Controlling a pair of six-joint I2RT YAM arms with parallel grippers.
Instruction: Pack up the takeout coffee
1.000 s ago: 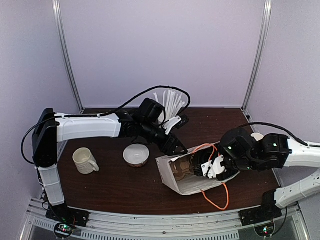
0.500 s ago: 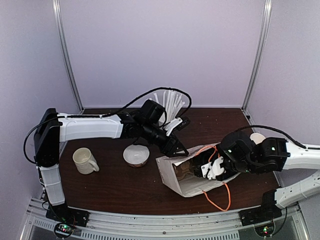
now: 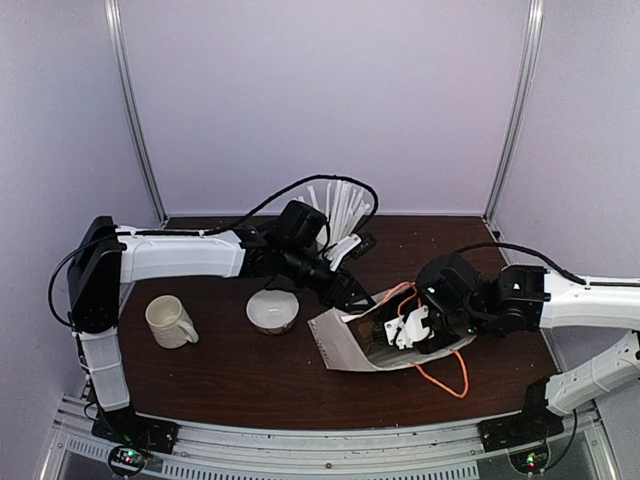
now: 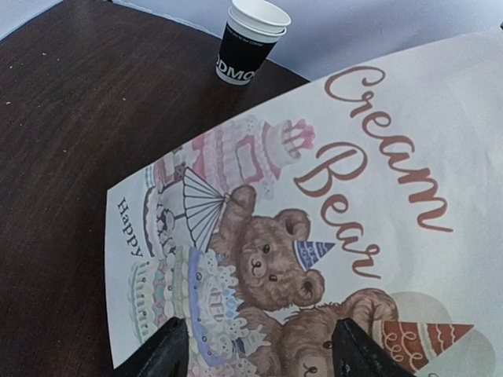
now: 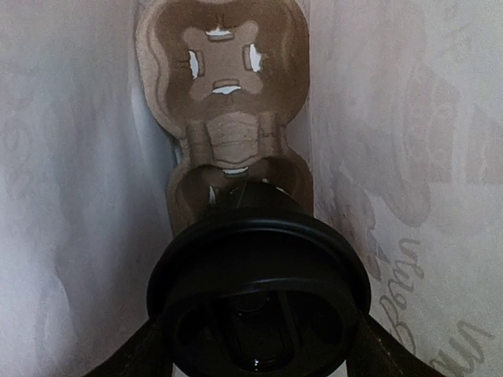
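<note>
Takeout coffee inside the paper bag, gripped by the right jaws.

Closest to the right wrist camera, the right jaws are closed against the sides of the takeout coffee (image 5: pixel 259 290), and its round black lid fills the lower view. Just past it a brown cardboard cup carrier (image 5: pixel 224 71) lies between the walls of the white paper bag (image 3: pixel 335 345); whether the cup sits in the carrier's near pocket cannot be told. The bag stands on the dark counter (image 3: pixel 220 370). The left jaws stand wide apart over the bag's printed side, holding nothing that shows. Further left sit a bowl (image 3: pixel 272 310) and a cream mug (image 3: pixel 170 322). Beyond the bag a lidless black cup (image 4: pixel 250 43) stands upright.
</note>
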